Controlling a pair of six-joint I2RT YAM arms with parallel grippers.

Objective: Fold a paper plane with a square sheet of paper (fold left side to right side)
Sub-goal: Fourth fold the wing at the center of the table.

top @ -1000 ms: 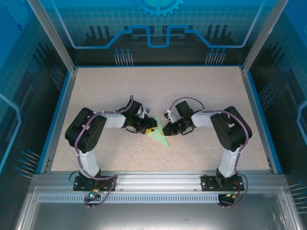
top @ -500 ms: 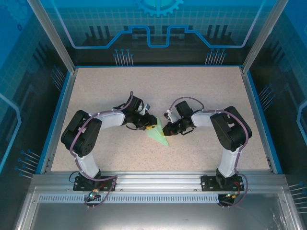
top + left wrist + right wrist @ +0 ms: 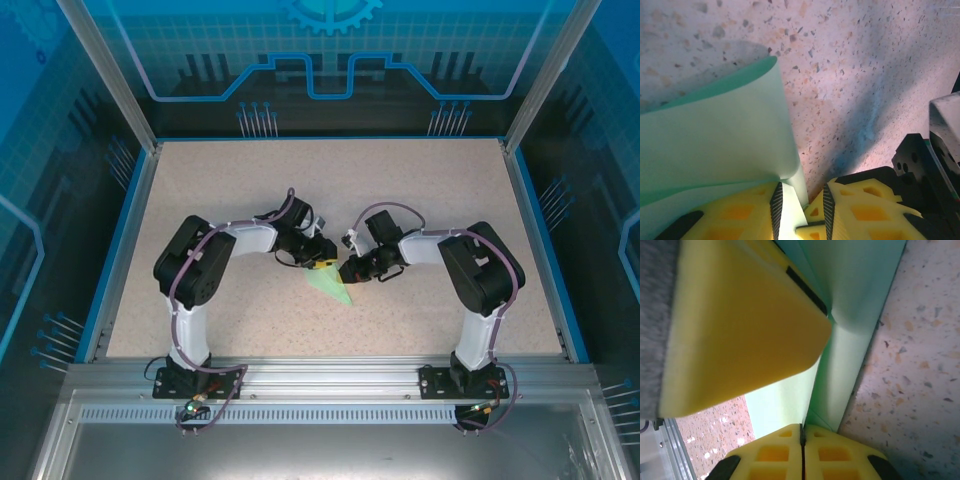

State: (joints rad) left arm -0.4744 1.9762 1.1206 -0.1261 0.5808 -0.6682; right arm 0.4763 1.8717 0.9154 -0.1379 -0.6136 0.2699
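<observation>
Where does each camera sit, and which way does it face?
Top external: above, behind the bases, looking down at the table; left arm and right arm show.
Left wrist: faces the paper close up; left gripper open around its edge.
Right wrist: faces the paper, low; right gripper shut on it.
Shared: all three show the paper.

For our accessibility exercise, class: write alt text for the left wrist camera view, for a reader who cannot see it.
A curled sheet of pale mint-green paper rises from a speckled table, its lower edge running down between the left gripper's yellow fingers, which stand slightly apart. Its top edge bows over the table.
</observation>
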